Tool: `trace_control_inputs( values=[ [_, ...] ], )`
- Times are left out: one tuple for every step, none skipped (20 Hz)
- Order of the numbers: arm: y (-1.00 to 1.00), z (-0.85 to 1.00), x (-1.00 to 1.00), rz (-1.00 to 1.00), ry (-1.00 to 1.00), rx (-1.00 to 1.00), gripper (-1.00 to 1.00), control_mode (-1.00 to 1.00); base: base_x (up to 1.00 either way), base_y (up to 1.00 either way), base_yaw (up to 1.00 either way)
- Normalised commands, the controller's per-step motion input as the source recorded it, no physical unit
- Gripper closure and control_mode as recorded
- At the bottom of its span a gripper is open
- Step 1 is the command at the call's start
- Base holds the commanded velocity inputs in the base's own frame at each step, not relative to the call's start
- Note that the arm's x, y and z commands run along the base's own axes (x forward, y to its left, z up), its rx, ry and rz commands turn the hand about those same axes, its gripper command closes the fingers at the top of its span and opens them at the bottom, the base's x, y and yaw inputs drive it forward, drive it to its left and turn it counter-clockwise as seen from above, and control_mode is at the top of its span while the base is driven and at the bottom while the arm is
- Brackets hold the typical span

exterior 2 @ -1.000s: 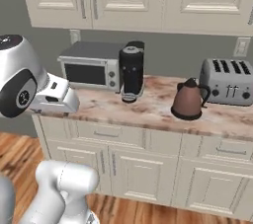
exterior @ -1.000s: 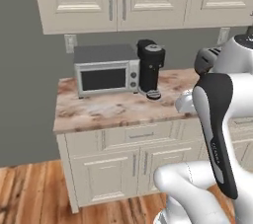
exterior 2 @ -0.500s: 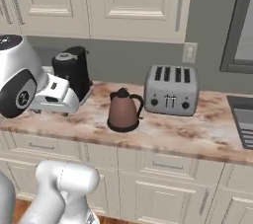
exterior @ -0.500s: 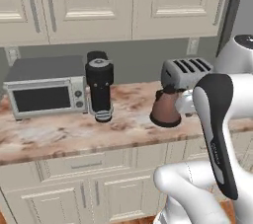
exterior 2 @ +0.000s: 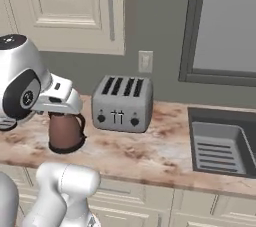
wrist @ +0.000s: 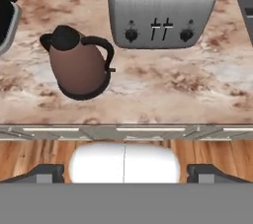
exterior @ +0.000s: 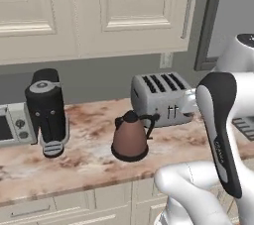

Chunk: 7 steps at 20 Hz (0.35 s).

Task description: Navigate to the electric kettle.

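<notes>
I see the counter [exterior: 89, 162] ahead, with the toaster [exterior: 158, 97] at the back and the coffee machine [exterior: 47, 112] to its left. The kettle [exterior: 130, 137] stands between them, nearer the front edge. My gripper's [wrist: 123, 171] fingers sit wide apart, holding nothing.

Electric kettle [exterior: 130, 139] upright on surface [exterior: 89, 167], between coffee machine [exterior: 46, 111] and toaster [exterior: 160, 98], handle toward toaster.
</notes>
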Motion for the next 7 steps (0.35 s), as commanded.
trace_control_inputs(
  values=[
    [0.0,0.0,0.0,0.0,0.0,0.0,-1.0,1.0,0.54,-0.26,-0.07],
    [0.0,0.0,0.0,0.0,0.0,0.0,-1.0,1.0,0.64,0.0,-0.06],
    [0.0,0.0,0.0,0.0,0.0,0.0,-1.0,1.0,0.59,0.09,-0.07],
    [0.0,0.0,0.0,0.0,0.0,0.0,-1.0,1.0,0.47,0.08,-0.06],
    [0.0,0.0,0.0,0.0,0.0,0.0,-1.0,1.0,0.38,0.17,-0.09],
    [0.0,0.0,0.0,0.0,0.0,0.0,-1.0,1.0,0.4,0.34,-0.12],
    [0.0,0.0,0.0,0.0,0.0,0.0,-1.0,1.0,0.36,0.42,-0.09]
  ],
)
